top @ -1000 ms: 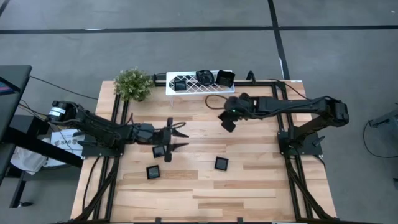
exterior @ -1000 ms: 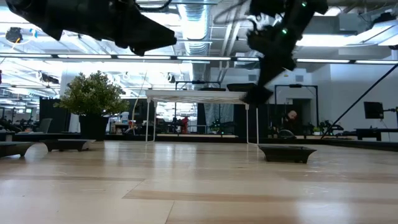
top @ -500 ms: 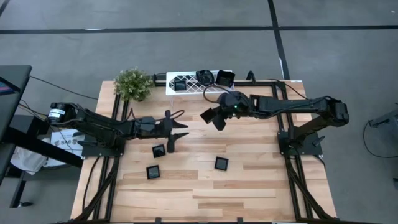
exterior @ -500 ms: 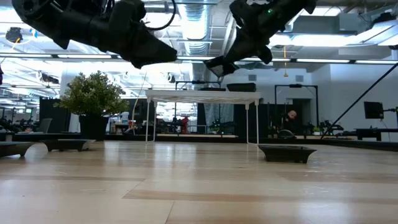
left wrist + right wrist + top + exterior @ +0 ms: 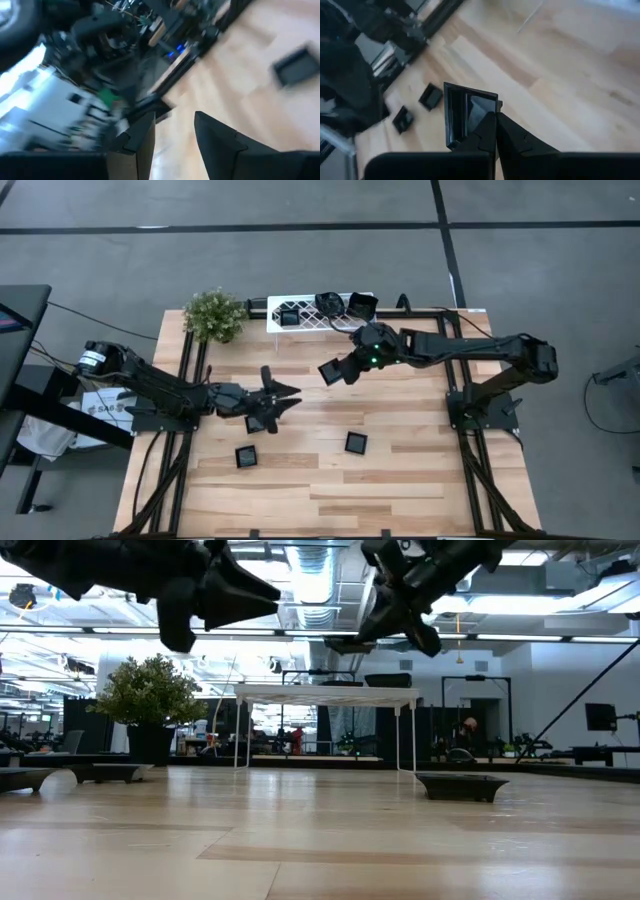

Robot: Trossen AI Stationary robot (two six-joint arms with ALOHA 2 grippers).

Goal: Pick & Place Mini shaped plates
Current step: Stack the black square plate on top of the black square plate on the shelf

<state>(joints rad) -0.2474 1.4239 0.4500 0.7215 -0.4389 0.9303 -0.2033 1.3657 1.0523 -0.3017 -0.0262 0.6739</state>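
Overhead, table-level and two wrist cameras, one shared table (image 5: 420,470)

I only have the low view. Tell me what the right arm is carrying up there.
Observer: The right gripper is shut on a square black plate, pinched at its rim.
Operator: Now report the rack.
Observer: The white rack holds three plates, at the table's far edge.
Operator: Give me the left arm.
Observer: The left gripper is open with nothing between its fingers, above the table's left half.
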